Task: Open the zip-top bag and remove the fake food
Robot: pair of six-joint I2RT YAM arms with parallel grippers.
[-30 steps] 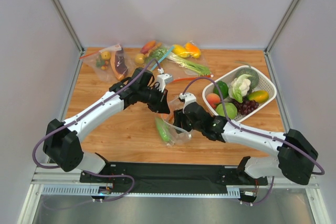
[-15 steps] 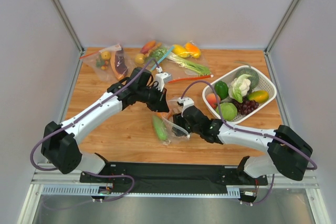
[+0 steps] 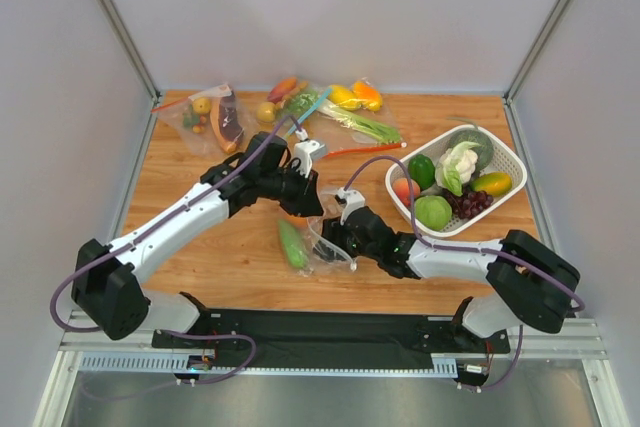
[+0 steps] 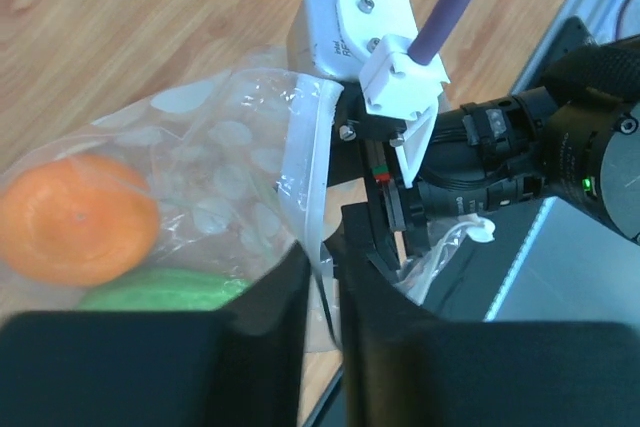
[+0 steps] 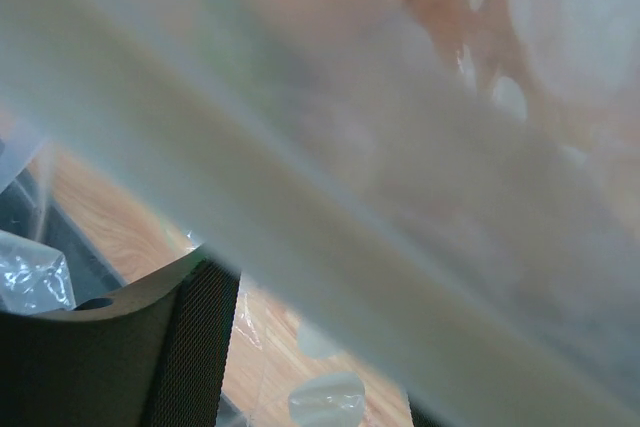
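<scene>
red-zip bag (image 3: 205,117): far left, small mixed toy food inside
blue-zip bag (image 3: 290,102): just right of it, a carrot and other toy pieces inside
pepper bag (image 3: 358,112): further right, yellow peppers and a green onion inside, a red strip along its near edge
bag (image 3: 325,250): our dotted one, in the middle toward the near edge; we see the orange (image 4: 78,217) and the green piece (image 3: 292,244) side by side inside it, and its whitish strip (image 4: 305,157) standing up at the mouth
basket (image 3: 508,162): white, on the right; the cauliflower (image 3: 458,165) lies in it among grapes, green fruit and a peach
table (image 3: 165,162): wooden, with pale walls (image 3: 320,17) on three sides
left gripper (image 4: 325,282): we see its fingers pinched almost together on the bag's strip
right gripper (image 3: 332,239): at the bag's right side, against the plastic; its own view is mostly blurred film, but it is part open, not clamped
</scene>
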